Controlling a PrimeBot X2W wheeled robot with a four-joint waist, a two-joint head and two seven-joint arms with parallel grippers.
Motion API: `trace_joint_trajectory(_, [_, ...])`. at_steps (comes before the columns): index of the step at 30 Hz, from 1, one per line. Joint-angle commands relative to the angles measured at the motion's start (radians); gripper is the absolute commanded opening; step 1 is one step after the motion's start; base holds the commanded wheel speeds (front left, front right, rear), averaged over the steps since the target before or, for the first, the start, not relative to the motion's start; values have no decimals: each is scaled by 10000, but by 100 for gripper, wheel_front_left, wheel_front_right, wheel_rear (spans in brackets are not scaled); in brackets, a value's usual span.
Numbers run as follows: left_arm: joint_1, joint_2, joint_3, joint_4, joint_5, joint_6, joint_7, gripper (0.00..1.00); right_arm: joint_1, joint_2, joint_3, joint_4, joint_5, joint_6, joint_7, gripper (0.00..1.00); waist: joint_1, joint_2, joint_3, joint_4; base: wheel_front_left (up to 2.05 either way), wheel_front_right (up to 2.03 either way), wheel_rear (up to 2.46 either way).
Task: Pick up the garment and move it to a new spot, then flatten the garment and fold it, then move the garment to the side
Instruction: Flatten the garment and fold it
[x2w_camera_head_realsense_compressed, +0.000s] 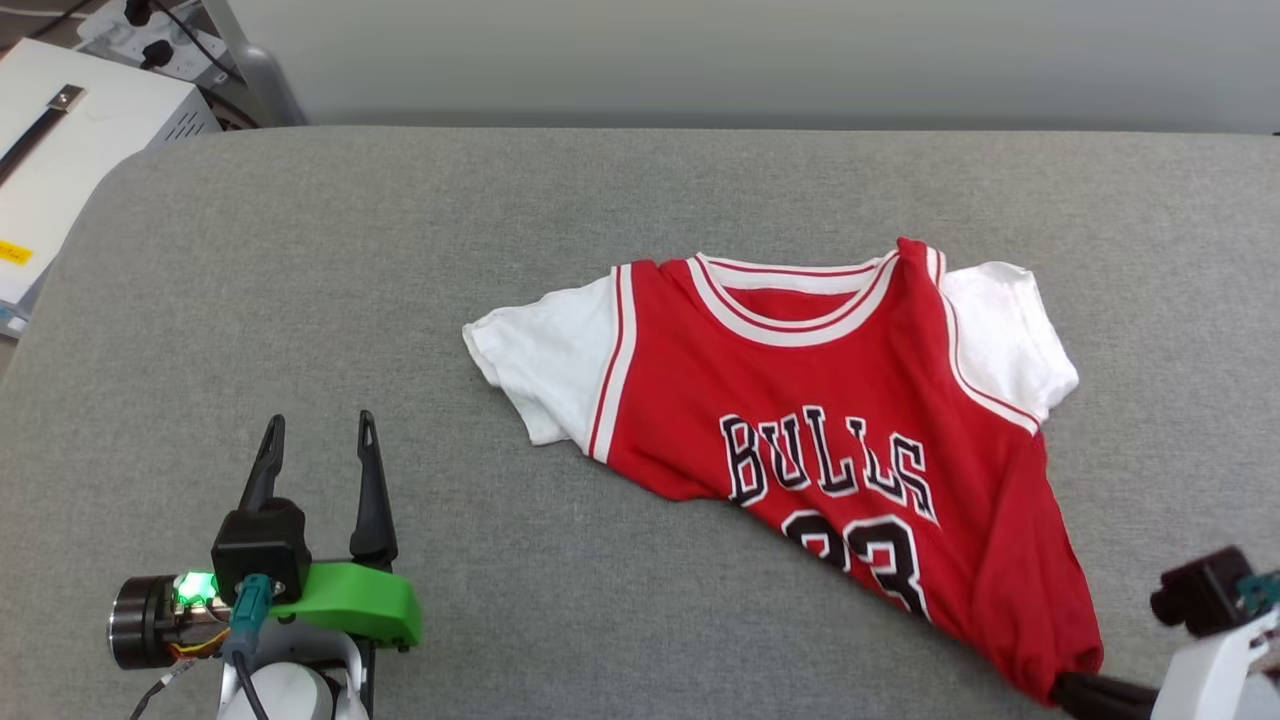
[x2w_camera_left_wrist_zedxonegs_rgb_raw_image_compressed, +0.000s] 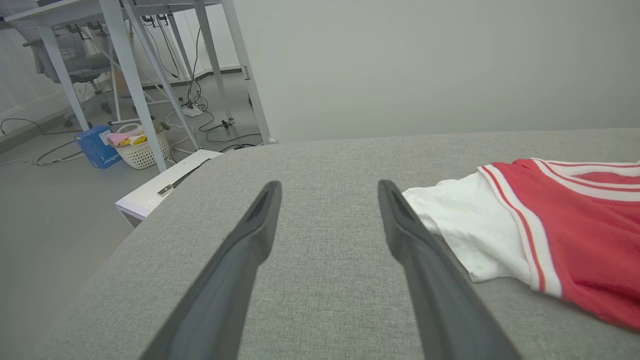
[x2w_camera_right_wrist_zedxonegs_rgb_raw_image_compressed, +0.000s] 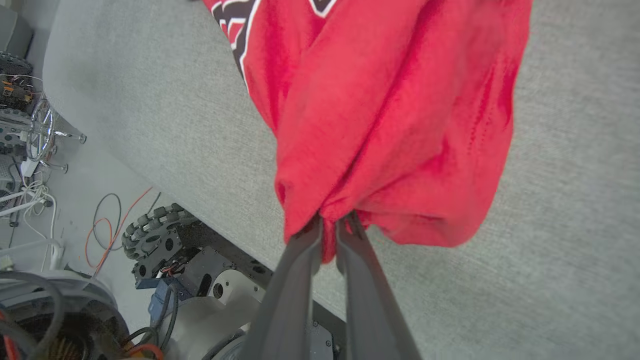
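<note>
- Right gripper (x2w_camera_right_wrist_zedxonegs_rgb_raw_image_compressed: 332, 222) is pinched tight on a bunched hem corner of the garment (x2w_camera_right_wrist_zedxonegs_rgb_raw_image_compressed: 400, 125). In the head view it sits at about 5 o'clock, by the near edge of the grey padded surface (x2w_camera_head_realsense_compressed: 350, 260).
- Left gripper (x2w_camera_head_realsense_compressed: 320, 430) has its fingers spread wide with nothing between them. It is at about 8 o'clock in the head view, apart from the cloth. In the left wrist view the white sleeve (x2w_camera_left_wrist_zedxonegs_rgb_raw_image_compressed: 460, 230) lies off to its 3 o'clock side.
- The garment lies chest-up, right of centre, with the collar (x2w_camera_head_realsense_compressed: 800, 300) toward 12 o'clock. Its lower part is drawn into a taper toward the 5 o'clock grip.
- Handling, as I judge it: a light, limp knit with no stiffness. Lifted from one point, it would likely sag, trail and fold onto itself. It is not fragile, though a thin pinch of cloth might slip free.
- Better holds are probably two well-apart points, either both hem corners or both shoulders, so that it hangs flat for spreading.
</note>
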Motion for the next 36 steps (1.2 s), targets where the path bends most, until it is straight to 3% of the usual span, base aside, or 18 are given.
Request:
trace_joint_trajectory(1, [39, -68, 28, 32, 191, -86, -57, 100, 233, 252, -11, 287, -262, 37, 67, 0, 0, 0, 143, 63, 0, 0, 0])
trace_joint_trajectory(8, [-66, -176, 92, 320, 287, -228, -57, 100, 393, 1421, -64, 1459, -980, 37, -112, 0, 0, 0, 211, 30, 0, 0, 0])
trace_joint_trajectory(9, [-29, -174, 130, 353, 298, -234, -57, 100, 367, 1521, -151, 1443, -1081, 37, -231, 32, 0, 0, 163, -17, 0, 0, 0])
trace_joint_trajectory(10, [1, -164, 161, 375, 314, -232, -57, 100, 338, 1545, -259, 1398, -1235, 37, -368, 89, 0, 0, 120, -61, 0, 0, 0])
trace_joint_trajectory(11, [38, -150, 201, 389, 341, -224, -57, 100, 331, 1538, -403, 1322, -1439, 37, -502, 100, 0, 0, 66, -116, 0, 0, 0])
trace_joint_trajectory(16, [174, -108, 307, 351, 435, -222, -57, 100, 521, 1400, -1418, 598, -2122, 37, -863, 100, 0, 0, -96, -354, 0, 0, 0])
trace_joint_trajectory(20, [204, -113, 335, 221, 538, -219, -57, 100, 658, 1329, -2795, -261, -2673, 37, -1012, 100, 0, 0, -114, -450, 0, 0, 0])
trace_joint_trajectory(28, [-67, -238, 284, 48, 704, -287, -57, 100, -976, 1957, -5495, -1047, -4527, 37, -1063, 100, 0, 0, 273, -291, 0, 0, 0])
trace_joint_trajectory(32, [-341, -334, 264, 31, 775, -370, -57, 100, -2252, 1836, -5403, -716, -4961, 37, -232, 100, 0, 0, 589, -97, 0, 0, 0])
trace_joint_trajectory(36, [-638, -452, 257, -21, 871, -461, -57, 100, -3570, 1490, -4639, 38, -4529, 37, 1306, 100, 0, 0, 1020, 137, 0, 0, 0])
